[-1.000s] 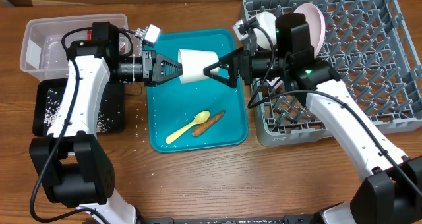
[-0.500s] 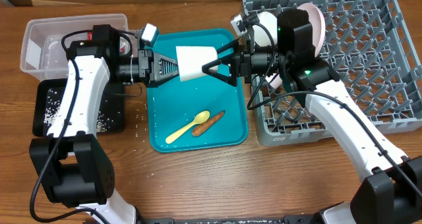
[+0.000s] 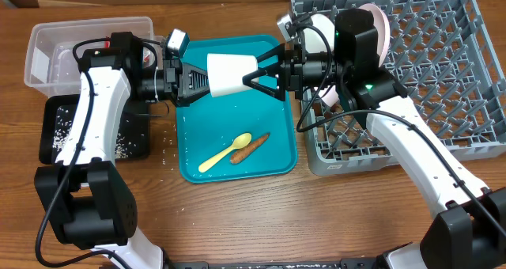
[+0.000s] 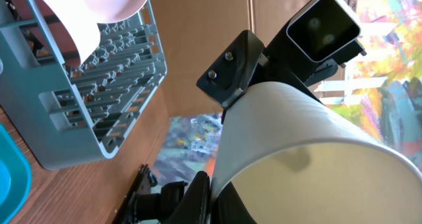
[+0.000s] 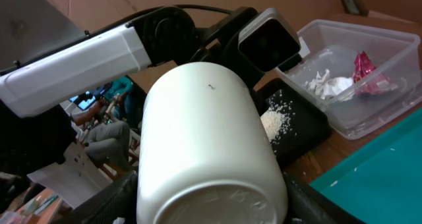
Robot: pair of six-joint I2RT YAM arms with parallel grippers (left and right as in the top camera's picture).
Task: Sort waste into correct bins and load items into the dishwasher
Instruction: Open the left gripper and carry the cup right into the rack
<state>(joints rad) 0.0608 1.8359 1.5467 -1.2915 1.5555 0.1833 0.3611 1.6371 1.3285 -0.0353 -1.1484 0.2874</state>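
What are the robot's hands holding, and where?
The cup. The left gripper holds its open end; the right gripper flanks its base, though whether it squeezes cannot be told.

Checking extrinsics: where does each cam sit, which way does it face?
Overhead: above table, looking straight down; left arm, right arm, white cup midair between them over teal tray.
Left wrist: on left arm, facing right arm and grey rack; own fingers at cup's mouth.
Right wrist: on right arm, facing left arm and clear tub; own fingers flank cup's base.
Shared: all show the cup.
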